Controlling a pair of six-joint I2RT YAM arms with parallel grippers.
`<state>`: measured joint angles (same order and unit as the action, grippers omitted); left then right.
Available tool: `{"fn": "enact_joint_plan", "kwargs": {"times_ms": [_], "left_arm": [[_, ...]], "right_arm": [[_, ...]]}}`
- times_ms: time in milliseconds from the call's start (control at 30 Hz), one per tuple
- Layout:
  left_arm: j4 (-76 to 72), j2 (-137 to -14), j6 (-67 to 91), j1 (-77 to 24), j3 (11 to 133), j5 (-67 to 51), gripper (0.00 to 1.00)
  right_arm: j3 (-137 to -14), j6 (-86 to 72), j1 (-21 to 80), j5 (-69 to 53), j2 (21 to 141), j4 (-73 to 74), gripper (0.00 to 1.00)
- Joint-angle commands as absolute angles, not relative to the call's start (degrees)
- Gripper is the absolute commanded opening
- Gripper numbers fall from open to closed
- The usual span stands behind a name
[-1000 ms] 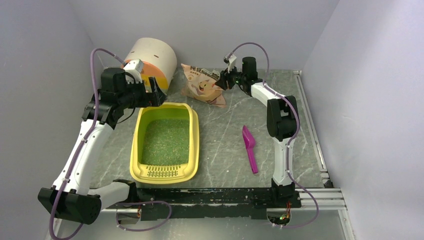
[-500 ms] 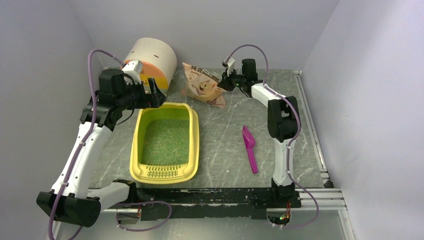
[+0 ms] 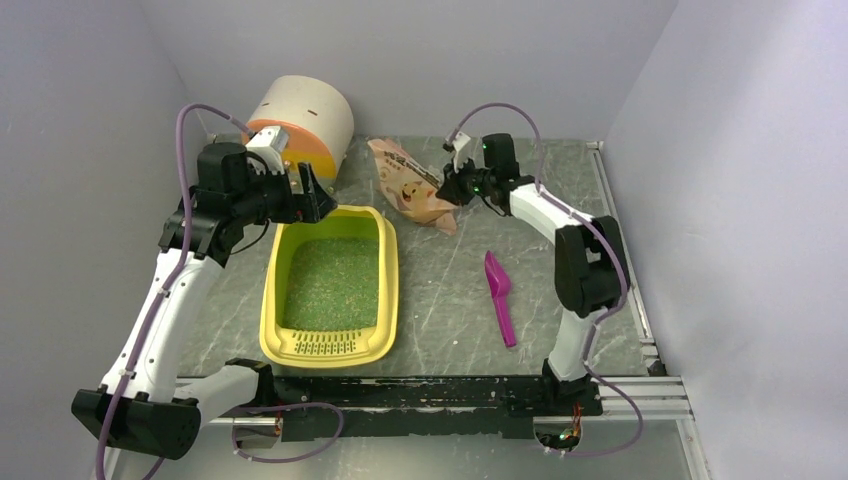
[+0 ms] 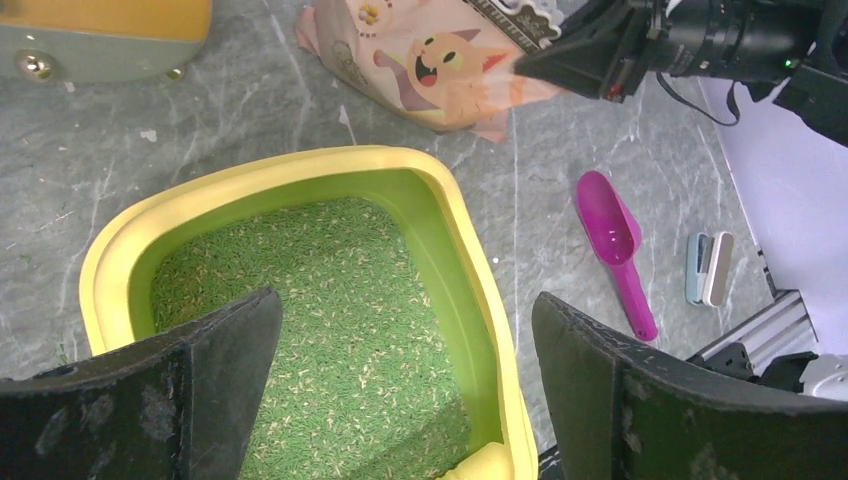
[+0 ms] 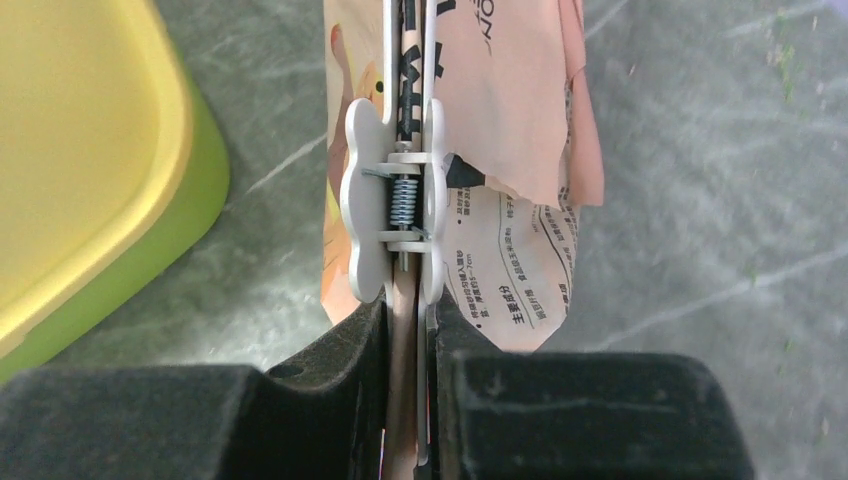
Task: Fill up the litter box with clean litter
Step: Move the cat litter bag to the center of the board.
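The yellow litter box (image 3: 392,285) lies on the grey marbled desk (image 3: 450,300) in the lower left part of the top view. Its long side runs up and down the frame, and its slotted grille is at the lower short end. Inside it the clean litter (image 3: 333,285) — fine green granules with paler specks — covers the whole floor of the box in an even layer, well under the rim.

The left claw (image 3: 312,197) hangs above the upper left corner of the box and touches nothing. In the left wrist view its two black fingers (image 4: 150,400) are spread wide at the lower corners of the frame. Between them one sees the green litter and the rounded yellow rim.

The right claw (image 3: 447,187) is in the upper middle of the top view, at the right edge of the printed bag (image 3: 410,185), a pink-beige pouch with a cartoon cat. In the right wrist view its black fingers (image 5: 300,420) are pressed almost together and pinch the thin folded edge of the bag. A white spring clip (image 5: 360,215) sits on the same edge, just above the fingertips. Whether the bag rests on the desk or is raised from it, I cannot tell.

A magenta scoop (image 3: 499,295) lies flat on the desk to the right of the box and apart from it, its bowl toward the top of the frame. A white cylinder (image 3: 315,110) with an orange end is in the upper left, behind the left claw. In the left wrist view a small pale blue and white object (image 4: 708,268) lies near the scoop, at the right edge.
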<state>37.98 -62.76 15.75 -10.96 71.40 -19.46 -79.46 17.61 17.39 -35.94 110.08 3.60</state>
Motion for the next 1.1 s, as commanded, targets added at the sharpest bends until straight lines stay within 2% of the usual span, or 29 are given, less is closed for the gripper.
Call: {"fn": "enact_joint_plan", "kwargs": {"times_ms": [0, 300, 600, 767, 967, 1067], "left_arm": [[38.5, -62.9, 13.9, -10.6, 71.5, -23.9, 0.99], [33.9, -66.6, 12.2, -12.6, 72.4, -30.8, 0.99], [30.7, -74.2, 9.6, -27.3, 78.0, -24.4, 0.99], [25.9, -77.3, 2.7, -34.0, 80.4, -25.3, 0.99], [18.8, -79.5, -8.6, -34.5, 80.8, -28.4, 0.99], [15.0, -80.4, -15.3, -34.5, 79.1, -31.5, 0.99]], "right_arm": [[-72.6, 13.4, 17.2, -33.4, 101.1, 5.7, 0.00], [-55.5, 7.3, 17.8, -35.0, 84.7, 4.0, 0.00], [-42.6, 13.7, 17.3, -34.5, 68.2, 5.1, 0.00], [-42.8, 19.0, 16.3, -39.6, 65.2, 10.3, 0.00], [-41.7, 24.7, 16.2, -48.6, 63.5, 14.0, 0.00], [-40.4, 24.5, 16.2, -46.8, 64.4, 11.8, 0.00]]}}
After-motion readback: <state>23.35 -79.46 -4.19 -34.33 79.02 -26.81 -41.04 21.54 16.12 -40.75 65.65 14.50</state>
